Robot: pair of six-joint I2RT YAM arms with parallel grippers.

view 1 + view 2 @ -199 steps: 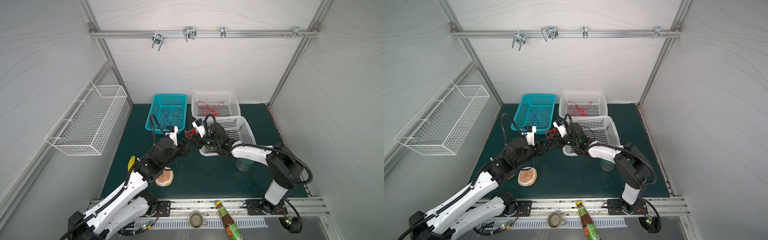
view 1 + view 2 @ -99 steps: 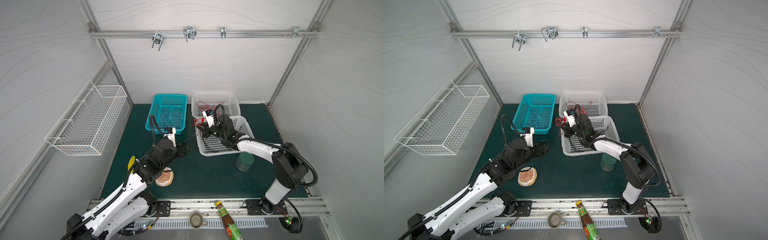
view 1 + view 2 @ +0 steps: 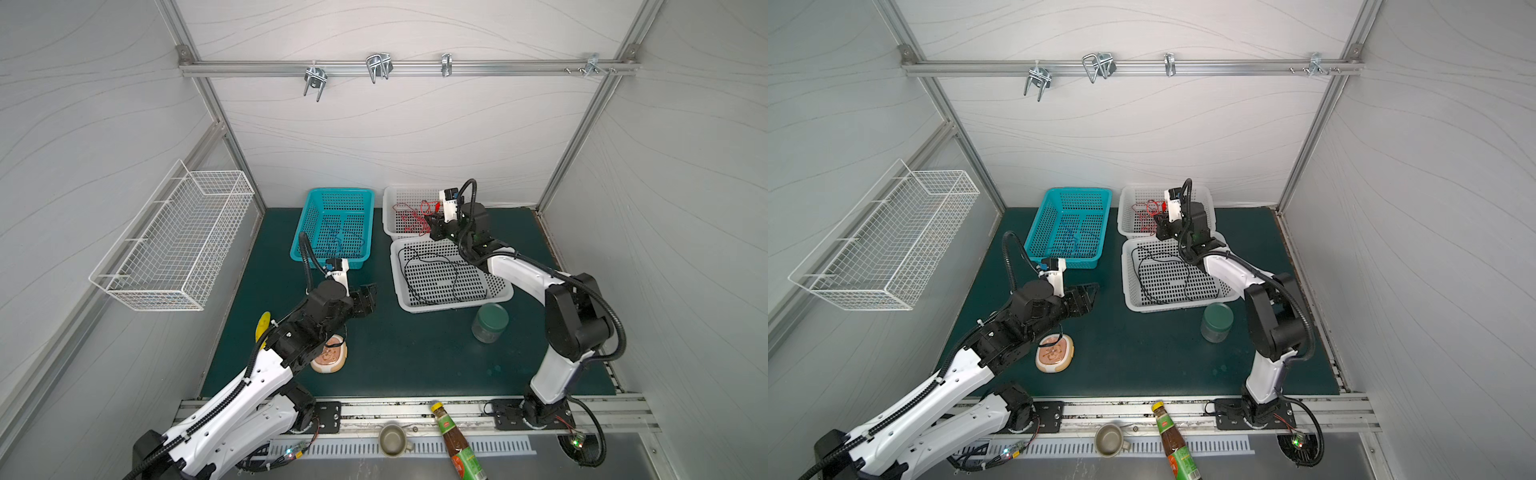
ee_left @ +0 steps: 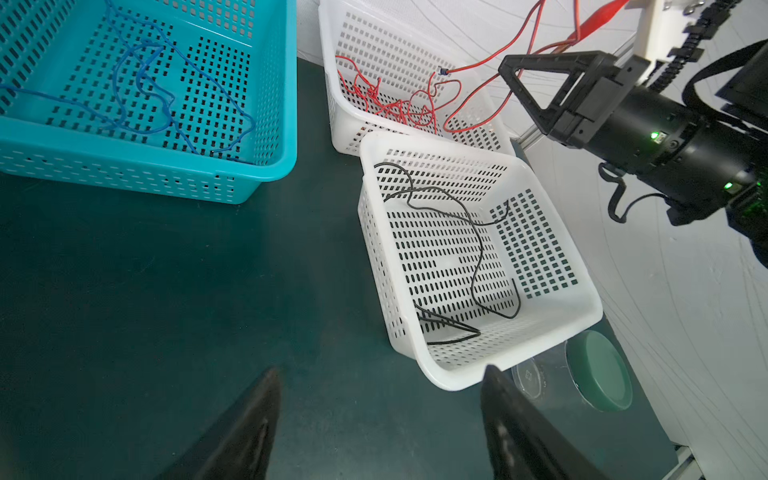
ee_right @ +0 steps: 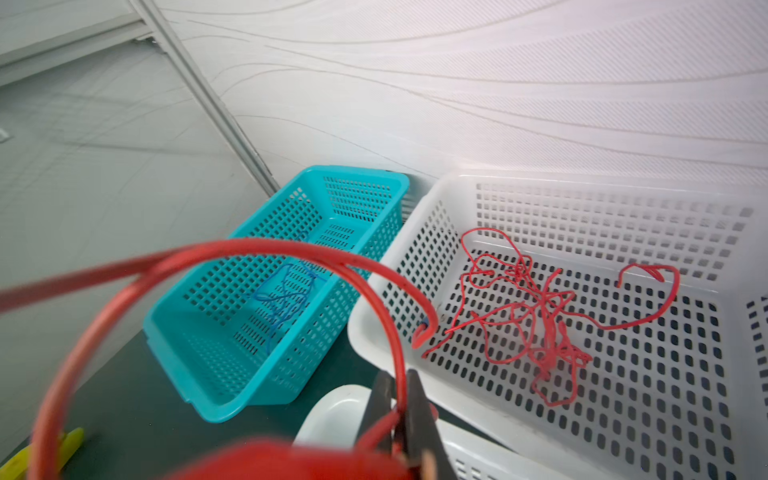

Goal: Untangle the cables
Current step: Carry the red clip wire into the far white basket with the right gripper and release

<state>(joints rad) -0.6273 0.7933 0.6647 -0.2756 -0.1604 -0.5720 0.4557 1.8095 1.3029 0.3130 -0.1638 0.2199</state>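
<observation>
Right gripper (image 5: 398, 376) is clamped tight on a red cable (image 5: 365, 266). It's hanging over the far white basket (image 3: 409, 190), close to the side that butts up against the near white basket (image 3: 453, 306). The cable arcs up off the fingers in a big loop. In the left wrist view, strands of it run down into the red tangle (image 5: 528, 316) on the far basket's floor. There's a red blur right up against the right wrist cam (can't tell what it is).

Left gripper (image 4: 380, 370) is spread wide with nothing in it. It's hovering over bare worktop (image 3: 415, 353), between the teal basket (image 3: 340, 192) and the near white basket.

The other cables:
- The black cable (image 4: 482, 249) is lying loose in the near white basket, by itself.
- The blue cable (image 5: 282, 297) is in a loose squiggle on the teal basket's floor.

So each colour is sitting in its own basket, and no cable is on the worktop itself. A jar (image 3: 490, 322) with a green lid stands just beside the near white basket's front corner (neither arm is near it).
</observation>
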